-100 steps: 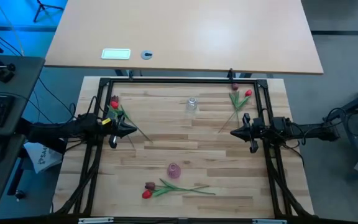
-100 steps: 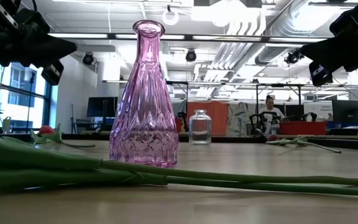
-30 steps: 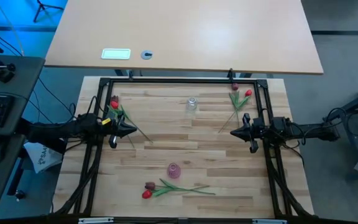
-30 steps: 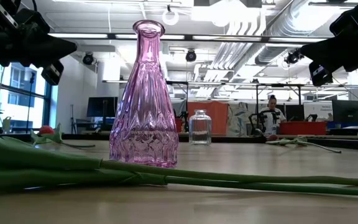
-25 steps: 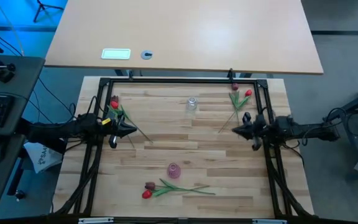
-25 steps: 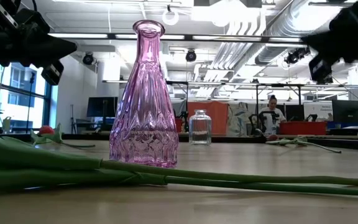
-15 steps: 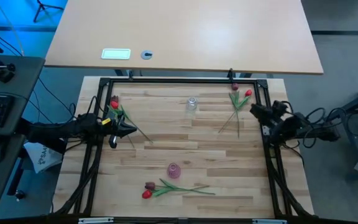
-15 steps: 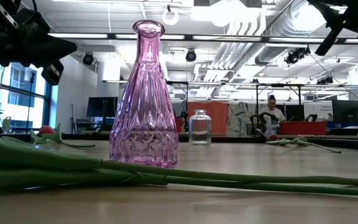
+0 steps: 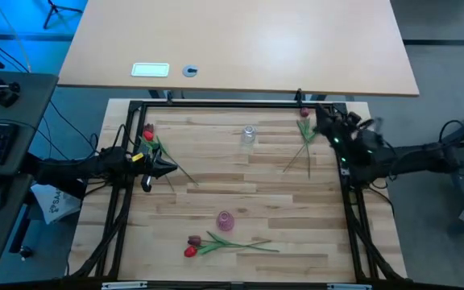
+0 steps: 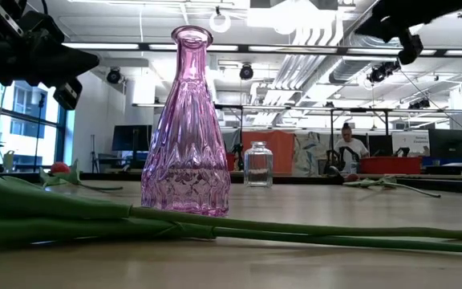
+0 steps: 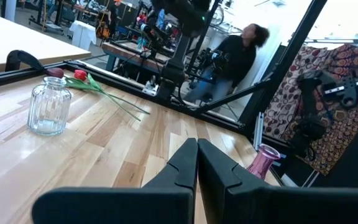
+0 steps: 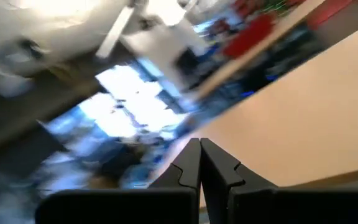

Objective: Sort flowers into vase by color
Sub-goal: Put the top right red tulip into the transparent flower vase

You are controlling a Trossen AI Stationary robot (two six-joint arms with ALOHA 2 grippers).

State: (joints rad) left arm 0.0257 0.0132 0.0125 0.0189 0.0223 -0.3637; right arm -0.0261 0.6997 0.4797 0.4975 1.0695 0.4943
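Three pairs of tulips lie flat on the wooden table. One pair is by the left rail, one at the far right, and one near the front beside the pink vase. A small clear vase stands toward the far edge. My left gripper is shut and hovers just to the near side of the left pair. My right gripper is shut too, raised above the far right pair, whose red head it covers. In the left wrist view, the shut fingers point past the clear vase.
A black frame rims the work area, with rails along both sides. A larger light table lies beyond the far edge. In the low view, the near pair's green stems cross the foreground before the pink vase. A person sits far behind.
My right gripper has swung from the middle of the right side toward the table's far edge and risen. It has turned from pointing left to slanting far-left and now stands over the far right tulips. It stayed shut. The left arm and all flowers kept still.
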